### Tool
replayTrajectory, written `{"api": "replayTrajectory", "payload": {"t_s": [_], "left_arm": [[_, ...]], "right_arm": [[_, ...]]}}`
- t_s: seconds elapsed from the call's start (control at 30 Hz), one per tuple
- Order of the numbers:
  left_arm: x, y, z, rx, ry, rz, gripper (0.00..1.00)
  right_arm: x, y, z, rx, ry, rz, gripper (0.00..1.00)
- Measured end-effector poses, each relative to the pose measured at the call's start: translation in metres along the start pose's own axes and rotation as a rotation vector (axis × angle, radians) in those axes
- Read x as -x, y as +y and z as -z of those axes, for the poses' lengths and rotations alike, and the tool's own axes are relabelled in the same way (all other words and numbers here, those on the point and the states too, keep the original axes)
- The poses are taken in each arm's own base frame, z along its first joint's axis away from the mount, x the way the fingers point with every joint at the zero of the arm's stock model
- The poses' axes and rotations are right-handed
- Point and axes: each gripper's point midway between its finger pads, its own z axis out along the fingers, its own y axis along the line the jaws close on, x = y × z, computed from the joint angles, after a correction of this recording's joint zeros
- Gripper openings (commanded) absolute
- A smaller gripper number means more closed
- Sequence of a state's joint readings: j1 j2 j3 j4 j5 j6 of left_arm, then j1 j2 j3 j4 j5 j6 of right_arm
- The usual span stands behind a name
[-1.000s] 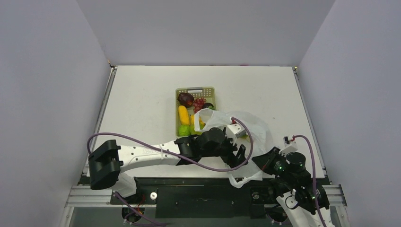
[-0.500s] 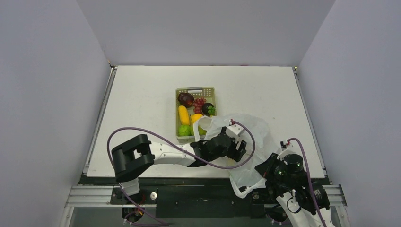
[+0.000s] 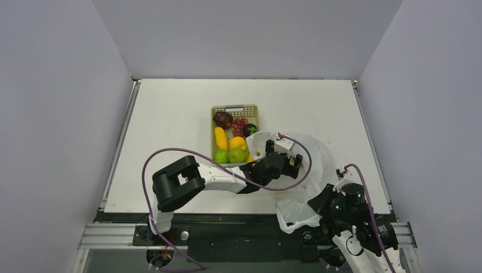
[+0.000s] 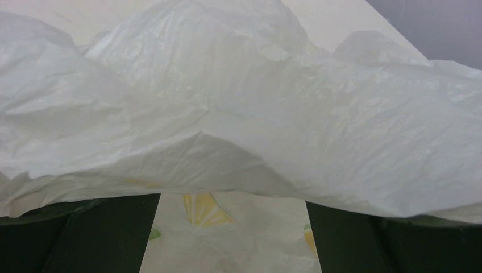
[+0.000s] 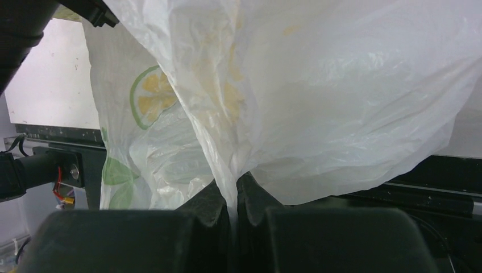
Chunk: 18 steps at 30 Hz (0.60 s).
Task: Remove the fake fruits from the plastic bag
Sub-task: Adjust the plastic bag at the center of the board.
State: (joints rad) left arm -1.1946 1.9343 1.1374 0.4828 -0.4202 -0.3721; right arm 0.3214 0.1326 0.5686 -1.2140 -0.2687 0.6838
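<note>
The white plastic bag lies crumpled at the near right of the table. It fills the left wrist view and the right wrist view. My left gripper is at the bag's mouth. Its dark fingers stand wide apart, open, with bag film draped over them and nothing between them but printed film. My right gripper is shut on a fold of the bag at the near edge. Fake fruits lie in the basket, among them a maroon one and a green one. Any fruit inside the bag is hidden.
The yellow-green slotted basket stands just left of the bag and also holds a yellow fruit, red grapes and another green fruit. The left arm stretches across the near table. Grey walls close in three sides.
My left gripper has swung away from the near edge to the bag's mouth. The right gripper has drawn back a little toward the near edge, pulling the bag's fold with it.
</note>
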Motion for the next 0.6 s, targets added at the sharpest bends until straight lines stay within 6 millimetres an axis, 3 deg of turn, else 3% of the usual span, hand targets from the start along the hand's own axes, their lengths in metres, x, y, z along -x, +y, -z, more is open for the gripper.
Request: {"api": "replayTrajectory", "payload": {"t_s": [0.17,0.37,0.5,0.6], "left_arm": [[0.007,-0.001,-0.005,0.007,-0.04,0.014,0.92],[0.006,-0.008,0.005,-0.057,-0.031,0.032,0.95],[0.018,-0.022,0.019,-0.15,-0.019,0.077,0.95],[0.03,-0.032,0.026,-0.214,-0.021,0.124,0.95]], "right_arm": [[0.01,0.003,0.008,-0.032,-0.007,-0.014,0.46],[0.053,0.002,0.041,-0.228,-0.073,-0.062,0.78],[0.087,0.009,0.063,-0.294,-0.138,-0.024,0.82],[0.104,0.012,0.066,-0.326,-0.139,0.058,0.82]]}}
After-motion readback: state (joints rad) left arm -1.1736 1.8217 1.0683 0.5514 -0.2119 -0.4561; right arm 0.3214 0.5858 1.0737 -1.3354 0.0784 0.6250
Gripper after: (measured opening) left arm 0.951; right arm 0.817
